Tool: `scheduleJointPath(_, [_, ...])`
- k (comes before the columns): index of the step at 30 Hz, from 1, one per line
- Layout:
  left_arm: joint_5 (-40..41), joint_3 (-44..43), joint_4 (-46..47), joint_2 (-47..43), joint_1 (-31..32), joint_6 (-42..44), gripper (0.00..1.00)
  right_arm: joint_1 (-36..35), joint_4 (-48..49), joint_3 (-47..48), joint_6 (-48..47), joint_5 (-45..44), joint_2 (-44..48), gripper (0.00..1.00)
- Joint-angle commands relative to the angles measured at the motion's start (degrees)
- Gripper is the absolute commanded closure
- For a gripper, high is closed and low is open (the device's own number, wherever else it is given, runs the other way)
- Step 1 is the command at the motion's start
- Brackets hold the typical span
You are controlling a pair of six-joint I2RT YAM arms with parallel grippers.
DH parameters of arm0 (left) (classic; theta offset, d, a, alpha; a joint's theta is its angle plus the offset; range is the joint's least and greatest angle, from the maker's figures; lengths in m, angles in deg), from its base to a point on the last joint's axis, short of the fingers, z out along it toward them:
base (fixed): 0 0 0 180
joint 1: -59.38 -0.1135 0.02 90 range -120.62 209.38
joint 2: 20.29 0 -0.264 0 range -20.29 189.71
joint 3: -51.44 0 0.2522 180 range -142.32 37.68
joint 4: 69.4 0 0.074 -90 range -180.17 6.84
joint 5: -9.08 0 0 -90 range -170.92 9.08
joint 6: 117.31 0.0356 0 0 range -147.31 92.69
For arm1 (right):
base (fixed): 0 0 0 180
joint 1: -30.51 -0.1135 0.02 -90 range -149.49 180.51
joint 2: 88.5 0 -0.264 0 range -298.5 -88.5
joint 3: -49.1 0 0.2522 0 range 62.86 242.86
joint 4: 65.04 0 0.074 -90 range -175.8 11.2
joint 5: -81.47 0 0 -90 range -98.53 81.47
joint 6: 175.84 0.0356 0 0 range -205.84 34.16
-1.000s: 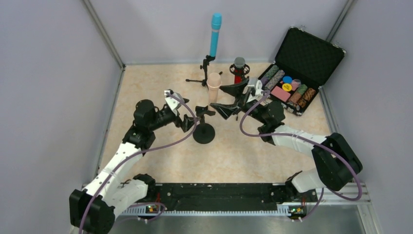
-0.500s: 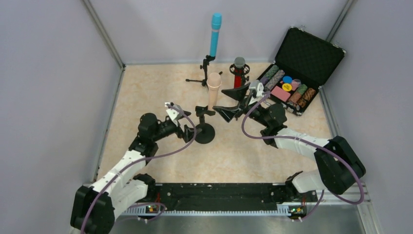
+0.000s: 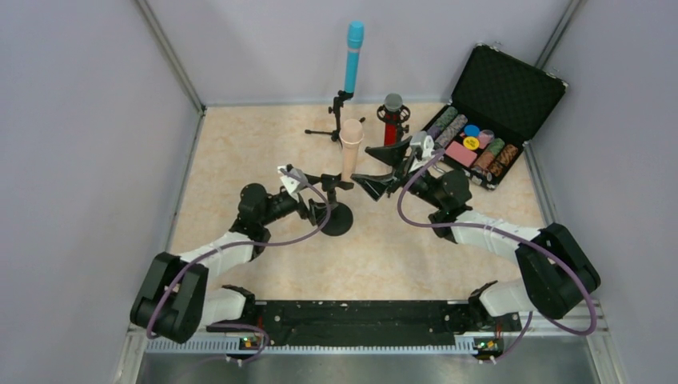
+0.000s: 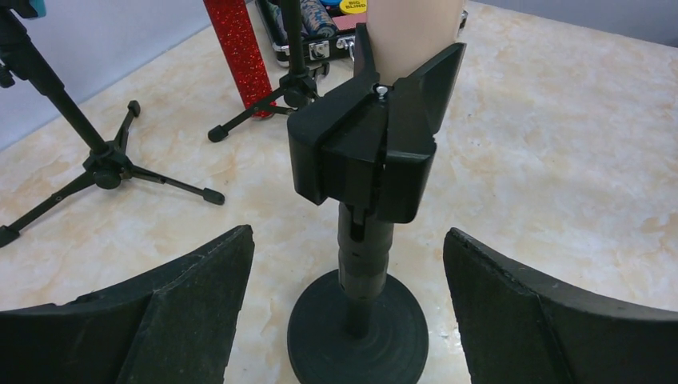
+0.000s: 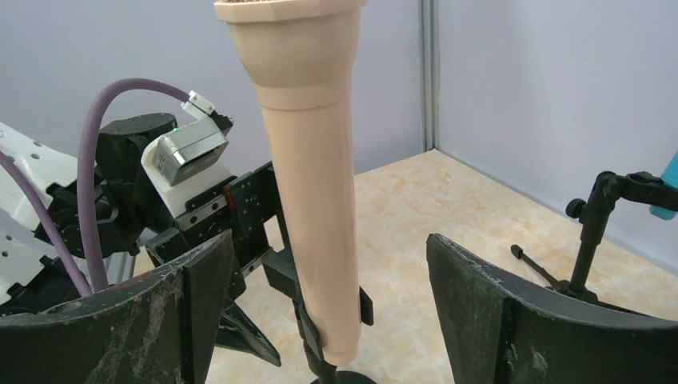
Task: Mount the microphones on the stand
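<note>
Your left arm (image 3: 217,251) has dropped lower, left claw (image 4: 349,248) spread either side of the stand (image 4: 364,152), whose peach microphone (image 5: 312,176) stands upright, untouched, just in front of your nearer, spread right claw (image 5: 328,248).

Bright, even, diffuse light from overhead, spread flat over the pale marbled table (image 3: 240,144) and the grey walls (image 3: 80,160). Only soft, faint shadows: a dim ring around the round stand base (image 4: 388,348), a weak smear under the arms. Sharp from edge to edge in the overhead view. Tiny sparkles on the red microphone (image 4: 238,48); gentle shading down the right side of the peach microphone (image 5: 316,184). Slight softness on the left fingers (image 4: 160,320), close to the lens; a grainy, dusty look on the right fingers (image 5: 520,320). Mild blur on the far wall in the right wrist view.
</note>
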Motion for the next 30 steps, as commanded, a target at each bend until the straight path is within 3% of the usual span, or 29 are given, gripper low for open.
scheduleJointPath(1, [-3.7, -1.8, 15.2, 5.1, -0.1, -1.3, 0.09, 0.8, 1.7, -0.2, 0.3, 0.5, 1.5, 0.12])
scheduleJointPath(8, [-9.1, -2.0, 29.2, 12.4, -0.2, -6.9, 0.20, 1.4, 1.5, -0.1, 0.1, 0.9, 1.4, 0.13])
scheduleJointPath(16, [-12.7, -2.4, 37.9, 17.0, -0.2, -10.2, 0.60, 1.6, 1.1, -0.1, -0.3, 1.2, 1.3, 0.12])
scheduleJointPath(22, [-14.6, -2.5, 37.9, 17.6, -0.3, -9.0, 1.00, 1.6, 0.2, 0.0, -1.3, 1.6, 1.7, 0.13])
scheduleJointPath(30, [-14.1, -2.9, 38.0, 16.4, -0.5, -10.5, 1.00, 1.8, -6.4, -1.3, -6.9, 1.2, 5.6, 0.12])
